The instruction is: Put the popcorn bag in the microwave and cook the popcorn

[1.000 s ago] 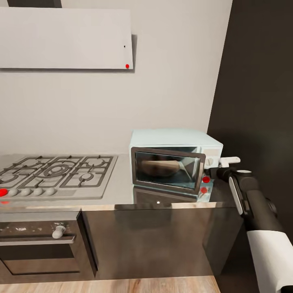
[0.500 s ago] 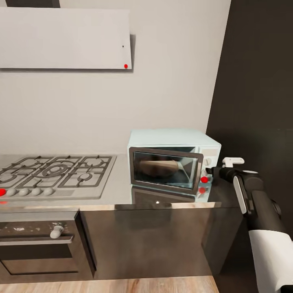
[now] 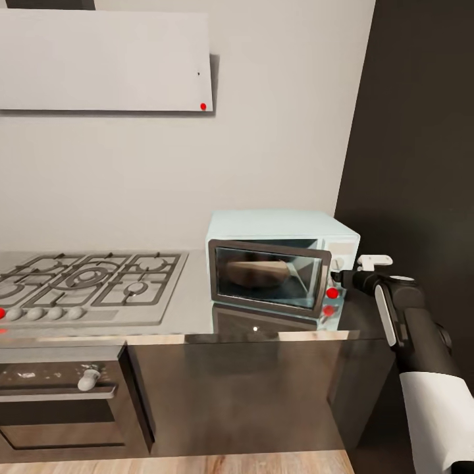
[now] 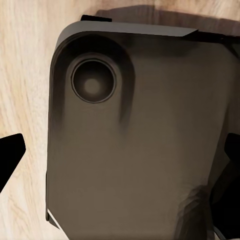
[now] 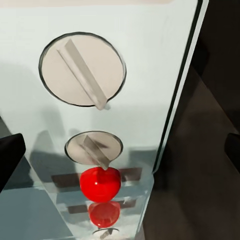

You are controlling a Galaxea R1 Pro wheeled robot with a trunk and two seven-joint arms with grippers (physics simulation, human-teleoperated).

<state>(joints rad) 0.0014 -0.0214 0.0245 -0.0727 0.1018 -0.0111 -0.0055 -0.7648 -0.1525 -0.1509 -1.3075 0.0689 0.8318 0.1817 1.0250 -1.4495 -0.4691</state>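
One pale mint-blue box microwave (image 3: 282, 263), two white knobs (image 5: 82, 70), one red dot (image 5: 100, 183), tan-brown burlap popcorn bag (image 3: 258, 272) dim behind glass, right gripper (image 3: 343, 276) at its 3 o'clock, grip indeterminate, left gripper fingertips (image 4: 9, 155) spread, released.

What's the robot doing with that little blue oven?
That is a microwave sitting on the grey countertop, beside the gas hob. A brown popcorn bag is already inside, seen through the dark door, which looks nearly shut. The robot's right hand is reaching to the microwave's control side, close to the two white knobs and the red button. It looks about to switch it on, though the popcorn itself cannot be seen.
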